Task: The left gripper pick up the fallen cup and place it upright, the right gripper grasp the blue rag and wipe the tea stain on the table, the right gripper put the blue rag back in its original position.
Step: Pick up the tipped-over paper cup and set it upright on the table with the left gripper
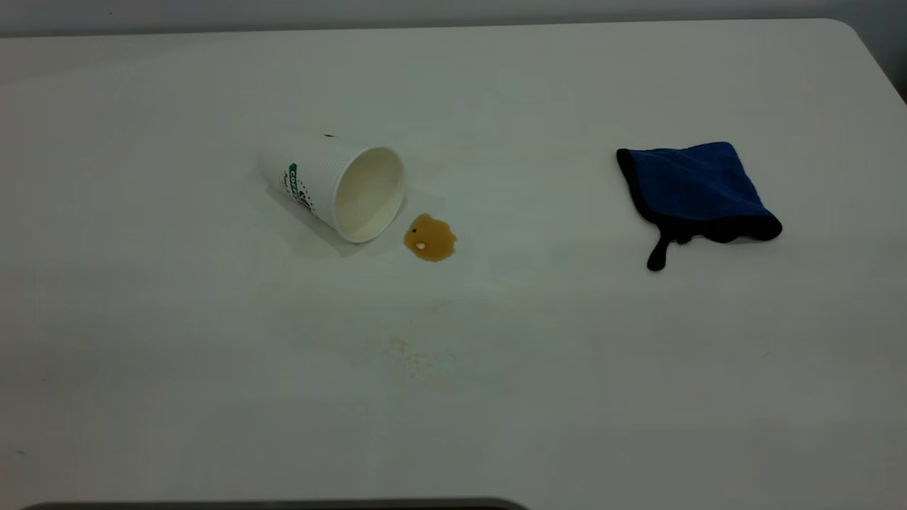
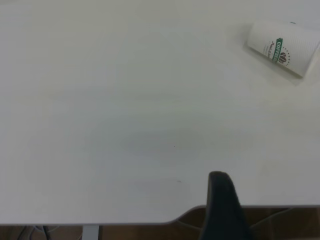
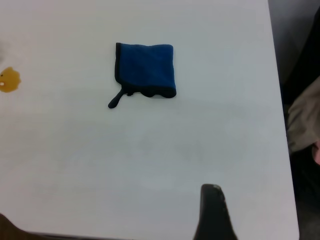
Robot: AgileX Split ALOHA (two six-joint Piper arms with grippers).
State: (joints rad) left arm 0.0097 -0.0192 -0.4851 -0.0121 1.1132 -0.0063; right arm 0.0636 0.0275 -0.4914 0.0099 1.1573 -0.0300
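Left gripper (image 2: 222,207): one finger seen at table (image 1: 212,397) edge, jaw state cannot be told | Right gripper (image 3: 214,212): likewise, well short of blue rag (image 1: 698,190) | Cup (image 1: 333,184): lying on its side, mouth toward tea stain (image 1: 429,238) just beside | Rag: flat, loop tail toward the camera.

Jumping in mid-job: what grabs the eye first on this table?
The cup lies on its side left of centre, mouth open toward a small amber tea stain just beside its rim. Far to the right, apart from both, the blue rag lies folded on the white table.
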